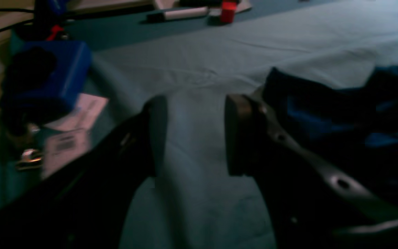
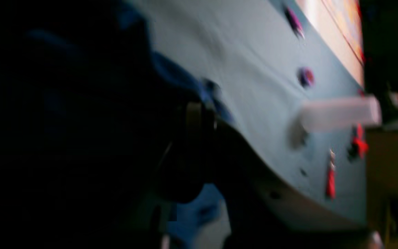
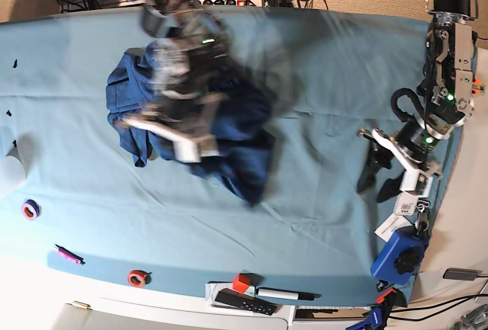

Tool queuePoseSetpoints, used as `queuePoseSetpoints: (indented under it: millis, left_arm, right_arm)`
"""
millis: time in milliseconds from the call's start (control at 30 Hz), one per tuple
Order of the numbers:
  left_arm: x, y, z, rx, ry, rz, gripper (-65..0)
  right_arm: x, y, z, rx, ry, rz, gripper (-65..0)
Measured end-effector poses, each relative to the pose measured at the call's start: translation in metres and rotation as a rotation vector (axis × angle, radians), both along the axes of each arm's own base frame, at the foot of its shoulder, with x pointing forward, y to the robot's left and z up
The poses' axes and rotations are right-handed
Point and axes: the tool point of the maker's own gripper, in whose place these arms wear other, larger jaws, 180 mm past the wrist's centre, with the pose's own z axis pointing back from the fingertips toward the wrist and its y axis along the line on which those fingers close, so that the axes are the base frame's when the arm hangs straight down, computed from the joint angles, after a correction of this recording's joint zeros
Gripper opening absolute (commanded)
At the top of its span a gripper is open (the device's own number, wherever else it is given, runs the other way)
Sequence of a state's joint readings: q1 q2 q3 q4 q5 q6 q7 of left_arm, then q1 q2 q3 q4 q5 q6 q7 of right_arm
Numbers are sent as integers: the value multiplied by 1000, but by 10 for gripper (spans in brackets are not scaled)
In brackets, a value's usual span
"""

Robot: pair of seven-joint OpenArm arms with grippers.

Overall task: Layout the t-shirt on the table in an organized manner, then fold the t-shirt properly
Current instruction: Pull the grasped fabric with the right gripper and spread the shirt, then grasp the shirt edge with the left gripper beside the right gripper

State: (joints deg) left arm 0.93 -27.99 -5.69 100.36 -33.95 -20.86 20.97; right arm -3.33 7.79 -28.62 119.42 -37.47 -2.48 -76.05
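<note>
T-shirt: a dark navy t-shirt [image 3: 229,128] lies bunched in a heap on the far left half of the counter [image 3: 320,86], which is covered in light teal cloth.
Long axis: the heap stretches diagonally in the base view, from its upper left near the far edge down to a narrow tail that points toward the near edge of the counter.
Right arm: the right gripper [image 3: 187,143] is over the middle of the heap, smeared by motion blur. Cloth is gathered around its tip, and the jaws are clamped on it.
Left arm: the left gripper [image 3: 379,171] is well above bare teal cloth near the counter's right end, well apart from the heap. Its jaws are partly open with nothing between them.
Left wrist view only: the two fingers [image 1: 238,135] frame a strip of bare cloth, and a crumpled edge of the t-shirt [image 1: 340,114] lies beyond the right-hand one. A blue box [image 1: 52,74] sits on the other side.
Right wrist view only: dark fabric [image 2: 64,103] fills most of the picture, very blurred, so the fingers cannot be made out.
Base view: a red block [image 3: 242,282] and a marker [image 3: 286,294] lie at the near edge, and a purple tape ring [image 3: 30,209] at the left edge.
</note>
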Motion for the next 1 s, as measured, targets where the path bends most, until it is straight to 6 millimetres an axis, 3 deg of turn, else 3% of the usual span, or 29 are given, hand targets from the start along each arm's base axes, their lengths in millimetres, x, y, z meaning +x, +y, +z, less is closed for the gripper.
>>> queuePoseSetpoints:
  millis: [200, 400, 533, 633, 767, 900, 1000]
  left_arm:
    - [-3, -22, 0, -73, 0, -36, -395]
    - [-19, -76, -19, -47, 51, -186, -395]
    - [-28, -113, -28, 11, 56, -295, -395]
    - [-23, -135, -23, 13, 37, -305, -395]
    - [-23, -172, -16, -11, 18, -374, -395]
    - [-12, -201, -43, 14, 115, -415, -394]
    - [2, -226, -61, -4, 229, -446, -394]
  right_arm:
    - [-20, -109, 11, -80, -21, -277, -650]
    - [-49, -189, 22, -89, -33, -462, -650]
    - [-77, -228, 28, -119, -29, -570, -650]
    - [-94, -246, 25, -88, -10, -612, -650]
    - [-109, -252, 15, -50, 36, -625, -650]
    - [-118, -255, 10, -58, 66, -628, -650]
    - [-119, -245, -3, -2, 117, -588, -650]
